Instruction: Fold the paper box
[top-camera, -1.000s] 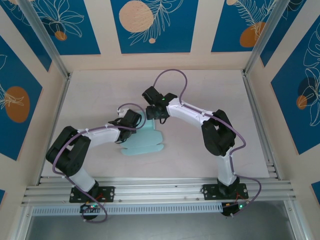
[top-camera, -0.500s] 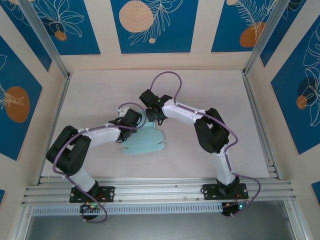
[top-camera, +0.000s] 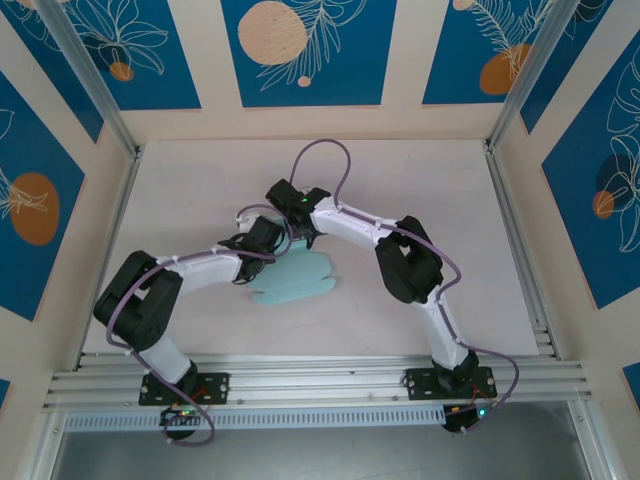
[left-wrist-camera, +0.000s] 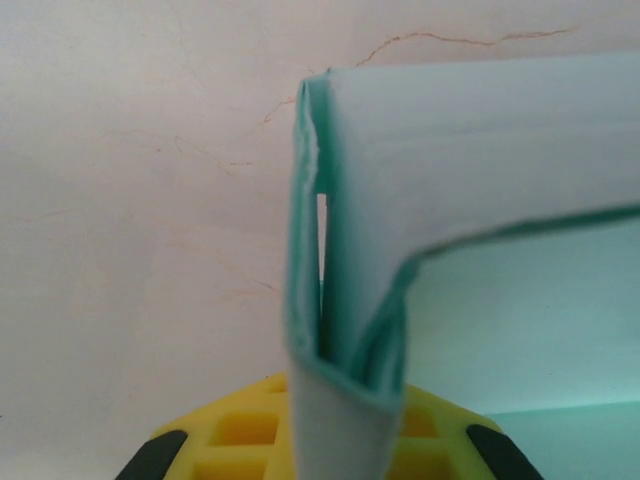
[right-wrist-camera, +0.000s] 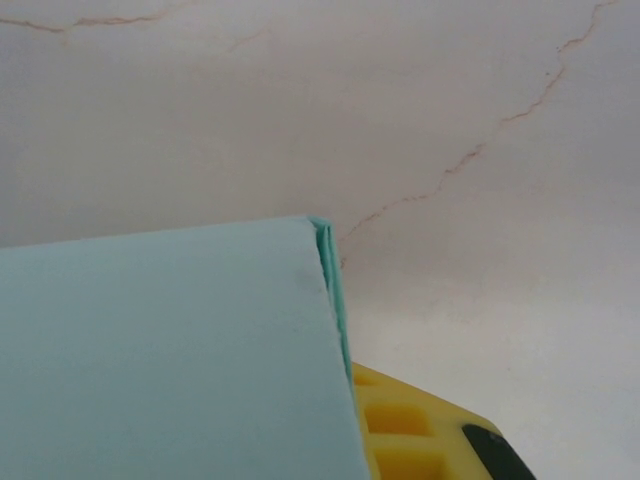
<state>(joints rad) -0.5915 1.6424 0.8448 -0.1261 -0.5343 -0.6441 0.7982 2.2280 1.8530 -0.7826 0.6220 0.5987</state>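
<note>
The paper box (top-camera: 297, 281) is a pale blue card sheet lying mid-table, its far part raised between the two arms. My left gripper (top-camera: 268, 240) is shut on a folded upright edge of the card (left-wrist-camera: 345, 300); the yellow fingers (left-wrist-camera: 230, 430) show on either side of it. From the right, my right gripper (top-camera: 296, 227) meets the same raised part. In the right wrist view the card panel (right-wrist-camera: 170, 350) covers the left half, its doubled edge pressed against the yellow finger (right-wrist-camera: 410, 430).
The white tabletop (top-camera: 420, 200) has fine cracks in it. Aluminium rails run along the left edge (top-camera: 110, 230), the right edge (top-camera: 520, 240) and the near edge. The purple cables (top-camera: 320, 150) loop above both wrists.
The right arm has swung left, bringing its gripper close to the left gripper. The card's far part has stayed raised and the sheet's outline has shifted slightly. The left arm barely moved.
</note>
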